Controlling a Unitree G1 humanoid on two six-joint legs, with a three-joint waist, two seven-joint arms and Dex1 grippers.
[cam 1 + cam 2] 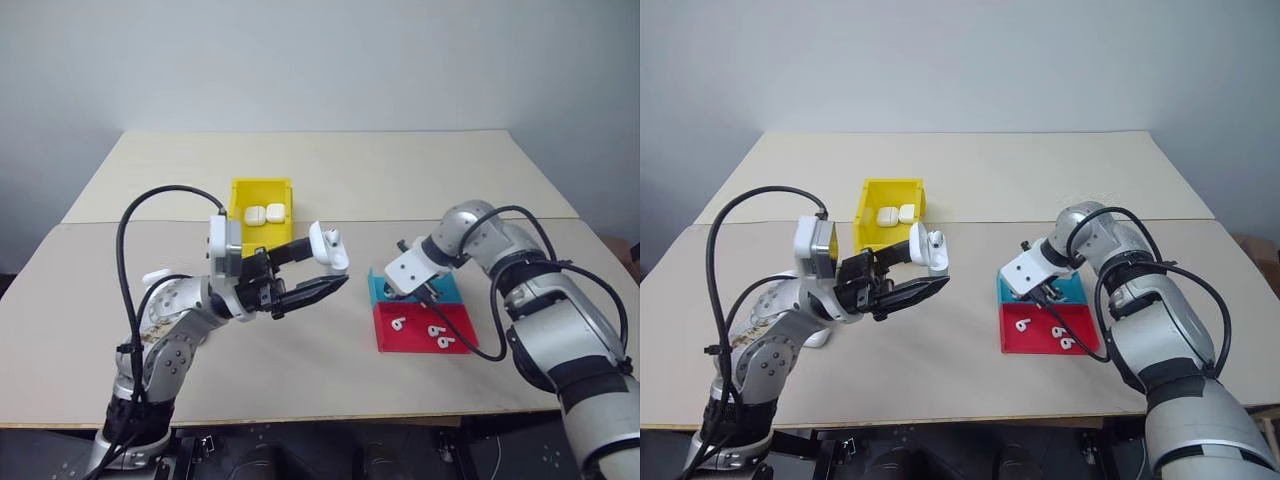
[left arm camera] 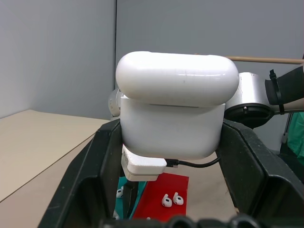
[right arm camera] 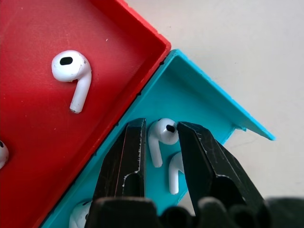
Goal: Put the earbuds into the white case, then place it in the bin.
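Two grippers are at work over our pale table [image 1: 330, 180]. Our left gripper [image 1: 322, 274] is clamped shut on the white case [image 1: 328, 247], holding it raised above the table with its lid swung open; the forearm is bent up at the elbow and the gripper points across toward our right. Behind that hand stands the yellow bin [image 1: 261, 196], with two more white cases [image 1: 264, 214] lying inside it. Our right gripper [image 3: 159, 137] points steeply downward into the cyan tray [image 3: 199, 90], its two black fingers partly apart and set on either side of one earbud [image 3: 162, 134]; we cannot tell whether they are pressing on it yet. A second earbud [image 3: 175, 172] lies just beside it in the same tray, partly hidden by one finger. The red tray [image 1: 425, 330] touches the cyan one on the side nearer us and holds three loose earbuds [image 1: 436, 331]. The right arm reaches forward, its wrist bent down, a black cable [image 1: 480, 345] looping beside the trays.
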